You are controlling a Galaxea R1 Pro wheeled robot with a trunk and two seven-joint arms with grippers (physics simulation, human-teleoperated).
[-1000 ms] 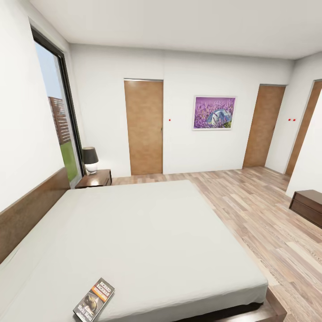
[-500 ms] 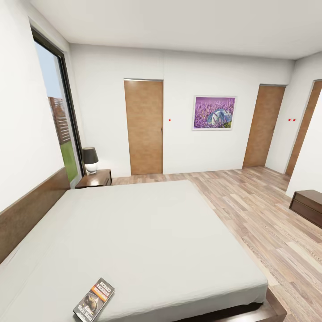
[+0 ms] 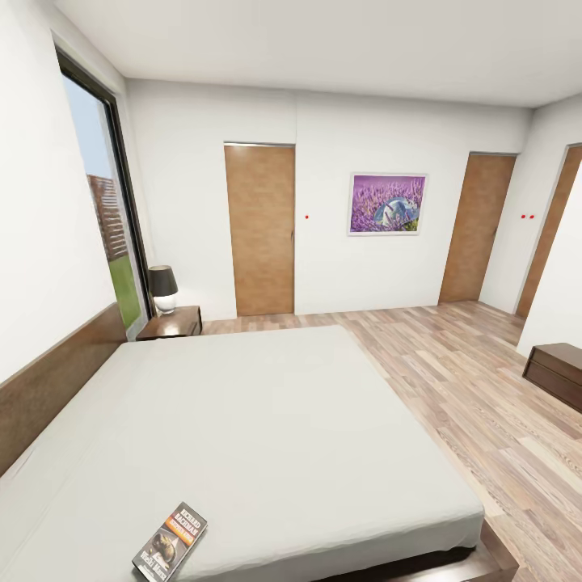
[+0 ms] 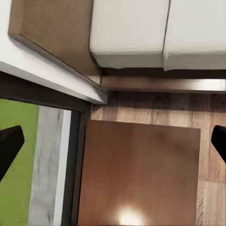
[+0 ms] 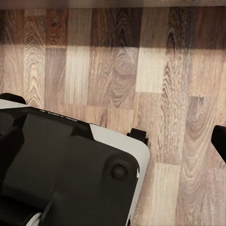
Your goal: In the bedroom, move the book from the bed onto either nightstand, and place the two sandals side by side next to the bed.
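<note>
The book (image 3: 170, 541), a thin paperback with an orange band, lies flat on the bed (image 3: 267, 420) near its front left corner. One nightstand (image 3: 171, 322) stands at the far side of the bed, by the window. In the left wrist view my left gripper (image 4: 113, 143) hangs open over a second nightstand (image 4: 139, 174), whose glossy dark top sits beside the mattress and headboard (image 4: 56, 33). My right gripper (image 5: 113, 143) is open above the wood floor, with one fingertip (image 5: 220, 141) at the picture's edge. The sandals are out of view.
A black-shaded lamp (image 3: 162, 288) stands on the far nightstand. A low dark cabinet (image 3: 556, 372) sits at the right wall. Wood floor (image 3: 469, 380) runs along the bed's right side toward two closed doors. My own base (image 5: 61, 169) is below the right gripper.
</note>
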